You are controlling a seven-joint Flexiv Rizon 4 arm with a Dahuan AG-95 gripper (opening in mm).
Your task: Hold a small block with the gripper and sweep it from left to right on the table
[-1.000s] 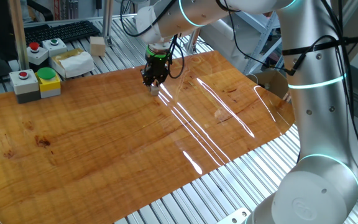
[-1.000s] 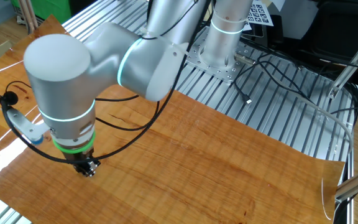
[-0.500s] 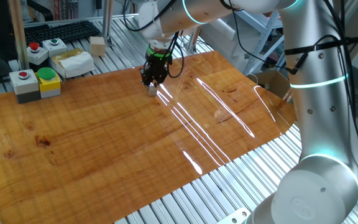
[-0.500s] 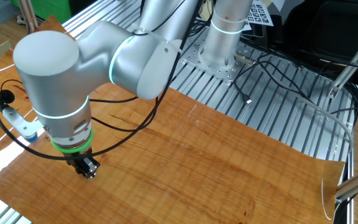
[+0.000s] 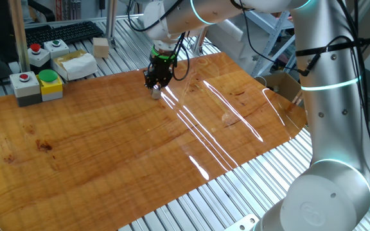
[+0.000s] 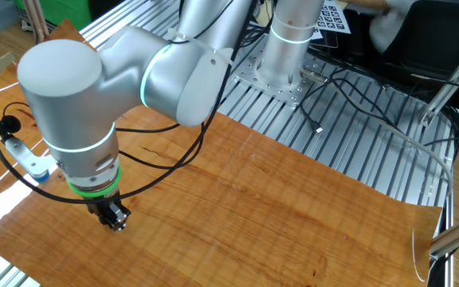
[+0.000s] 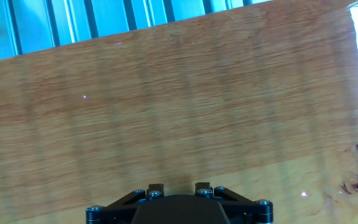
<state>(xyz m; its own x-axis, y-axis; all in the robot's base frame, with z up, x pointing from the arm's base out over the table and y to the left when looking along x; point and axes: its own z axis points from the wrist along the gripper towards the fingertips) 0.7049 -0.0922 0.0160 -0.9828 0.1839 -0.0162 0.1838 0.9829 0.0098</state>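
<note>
One small block (image 5: 155, 94) sits pinched at the tip of the closed end effector (image 5: 157, 88), touching the table (image 5: 127, 141).

Worktop (image 5: 108, 147): glossy reddish-brown wood-grain board, dark knots, bright light streaks across its right half. Small block (image 5: 155, 94) sits on it near the far edge. Board lies on ribbed aluminium slat frame (image 5: 211, 205).

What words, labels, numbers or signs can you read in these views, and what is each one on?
No text reads clearly anywhere.
White sheet behind the arm's base: black square marker patterns, no legible words.
Keyboard: key legends too small to read.
Button boxes: coloured buttons, no readable labels.
</note>
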